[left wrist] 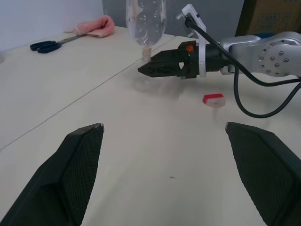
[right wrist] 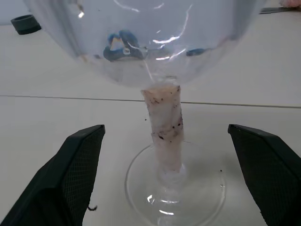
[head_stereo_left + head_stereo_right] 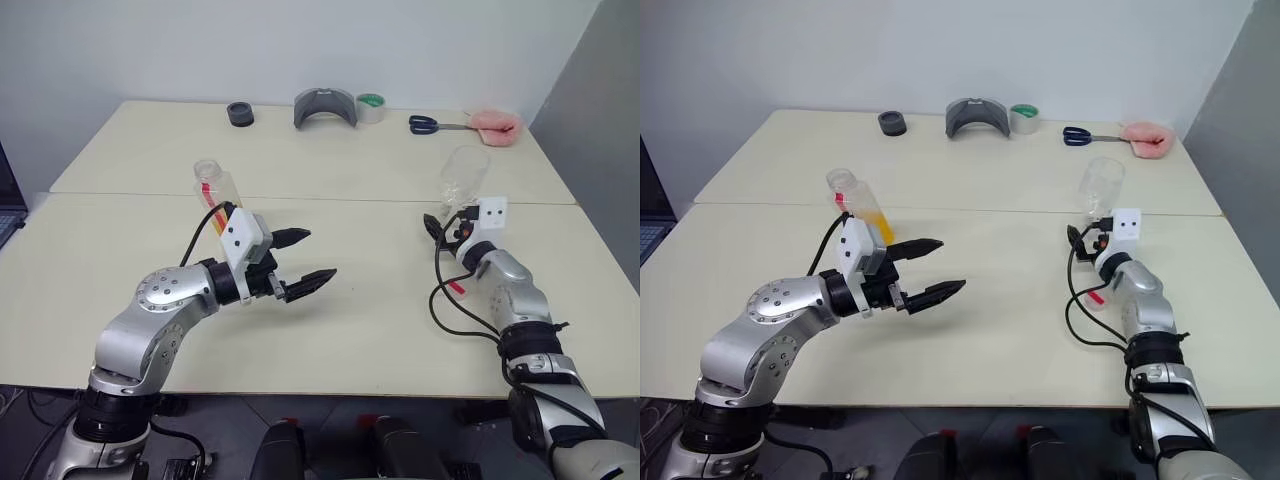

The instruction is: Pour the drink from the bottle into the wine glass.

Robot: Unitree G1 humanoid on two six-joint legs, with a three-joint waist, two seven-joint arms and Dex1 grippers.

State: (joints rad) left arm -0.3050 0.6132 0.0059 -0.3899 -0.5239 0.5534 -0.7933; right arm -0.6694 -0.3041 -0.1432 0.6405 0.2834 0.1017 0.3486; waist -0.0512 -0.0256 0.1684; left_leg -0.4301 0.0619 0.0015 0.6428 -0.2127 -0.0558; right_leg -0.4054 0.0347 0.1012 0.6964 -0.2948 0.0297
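Orange drink (image 3: 878, 226) sits in bottle (image 3: 855, 203); wine glass (image 3: 464, 178) seemingly empty; both grippers (image 3: 305, 262) (image 2: 164, 174) spread, holding nothing.

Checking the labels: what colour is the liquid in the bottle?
Orange-yellow drink in the clear bottle, best in the right eye view.

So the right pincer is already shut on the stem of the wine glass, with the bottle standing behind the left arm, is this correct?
Not quite. The right pincer is open: the right wrist view shows its fingers wide apart on either side of the wine glass stem, not touching it. The bottle does stand behind the left arm.
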